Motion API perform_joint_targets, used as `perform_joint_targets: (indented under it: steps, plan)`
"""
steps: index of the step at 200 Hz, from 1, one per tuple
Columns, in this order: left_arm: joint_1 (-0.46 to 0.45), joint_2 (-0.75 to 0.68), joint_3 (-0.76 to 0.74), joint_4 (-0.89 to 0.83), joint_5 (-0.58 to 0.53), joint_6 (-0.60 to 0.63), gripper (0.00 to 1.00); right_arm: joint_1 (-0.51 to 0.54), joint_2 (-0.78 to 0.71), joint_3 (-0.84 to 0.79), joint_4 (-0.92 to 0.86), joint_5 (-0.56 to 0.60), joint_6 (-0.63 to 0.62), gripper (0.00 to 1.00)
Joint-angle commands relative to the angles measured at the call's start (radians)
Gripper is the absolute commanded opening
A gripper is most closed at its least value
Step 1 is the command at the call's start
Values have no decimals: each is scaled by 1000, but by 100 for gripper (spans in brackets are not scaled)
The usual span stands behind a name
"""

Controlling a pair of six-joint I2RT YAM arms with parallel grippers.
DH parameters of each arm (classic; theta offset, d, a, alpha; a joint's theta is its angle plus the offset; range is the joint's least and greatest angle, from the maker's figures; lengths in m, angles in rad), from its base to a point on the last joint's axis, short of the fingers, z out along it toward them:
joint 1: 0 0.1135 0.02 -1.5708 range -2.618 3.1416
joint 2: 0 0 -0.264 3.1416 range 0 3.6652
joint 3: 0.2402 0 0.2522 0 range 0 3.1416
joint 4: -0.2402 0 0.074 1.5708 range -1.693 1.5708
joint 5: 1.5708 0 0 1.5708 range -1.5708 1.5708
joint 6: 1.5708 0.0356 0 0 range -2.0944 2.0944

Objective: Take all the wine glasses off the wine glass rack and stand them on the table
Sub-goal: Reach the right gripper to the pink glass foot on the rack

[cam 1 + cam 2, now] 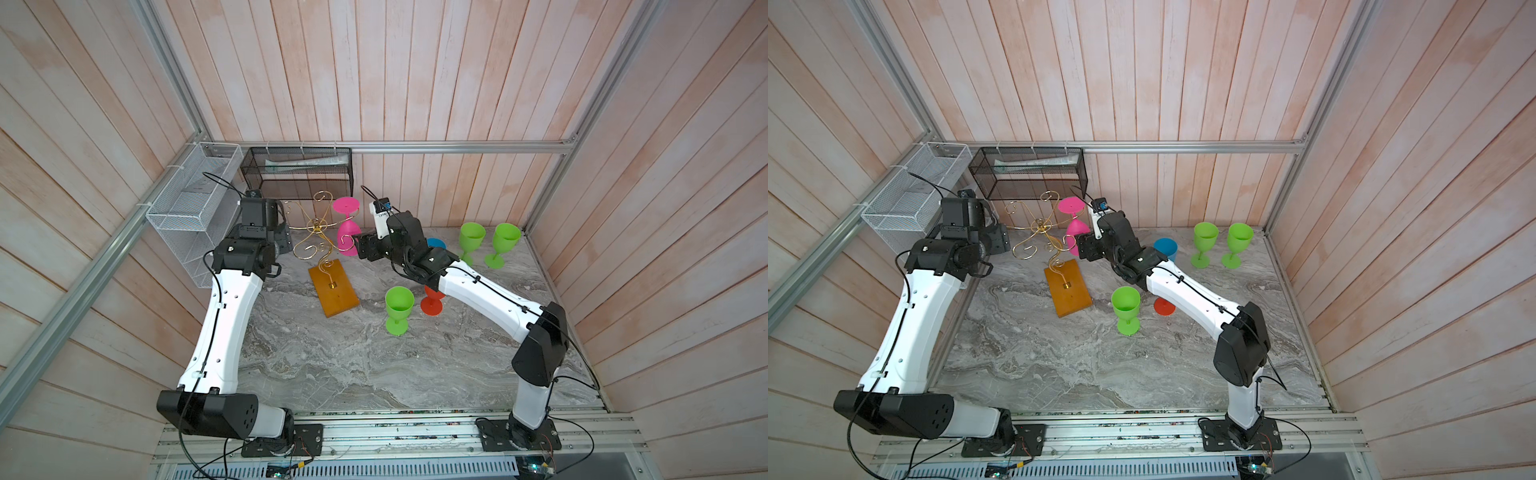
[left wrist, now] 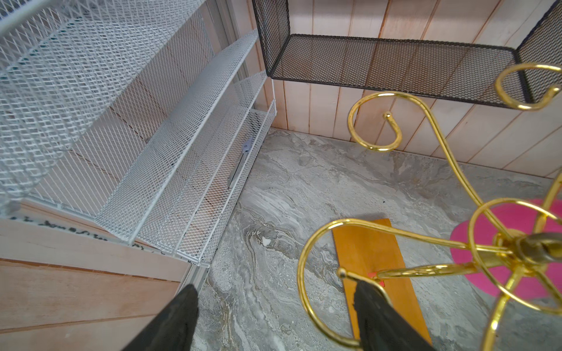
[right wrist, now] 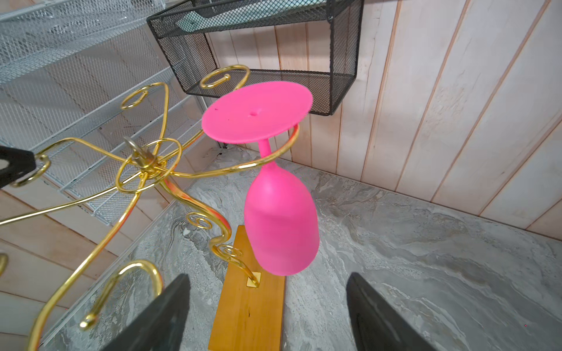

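Glass: the pink glass (image 3: 281,225) hangs upside down on the rack (image 1: 316,227). Its stem is threaded through one scroll arm and its foot rests on the curl.
Rack: it stands upright on its wooden base (image 1: 333,291), towards the back of the table (image 1: 332,365).
Right claw: I have the right claw (image 3: 268,276) spread wide and empty. It sits just short of the glass's bowl and does not touch it.
Left claw: the left claw (image 2: 276,285) is also spread wide and holds nothing, on the rack's far side from the glass. One finger (image 2: 369,299) lies close to a curl's tip; I cannot tell whether they touch.
Table: three green glasses (image 1: 399,309), a blue glass (image 1: 1165,247) and a red glass (image 1: 432,305) stand to the right of the rack. The red one is half hidden under the right arm.
Walls: a white basket (image 1: 187,208) hangs on the left wall and a black basket (image 1: 297,172) hangs behind the rack.
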Motion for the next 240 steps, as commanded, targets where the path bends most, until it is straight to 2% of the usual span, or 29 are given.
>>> perform_joint_targets:
  steps: [1,95,140,181,194,208,240]
  plan:
    - [1,9,-2,32,19,0,82,35,-51,-36,6,34,-9,81]
    - [1,2,16,38,25,3,82,165,-77,-88,39,130,43,80]
    - [-5,-10,8,49,36,2,82,173,-121,-131,44,173,43,80]
    - [-24,-41,-7,71,79,-10,82,154,-229,-201,61,228,16,79]
    - [-39,-51,-10,79,86,-14,82,124,-260,-208,53,195,32,77]
    - [-65,-58,-9,87,85,-14,82,70,-285,-214,51,110,65,75]
    - [-122,-95,-36,134,149,-8,82,-104,-265,-175,53,-228,206,68]
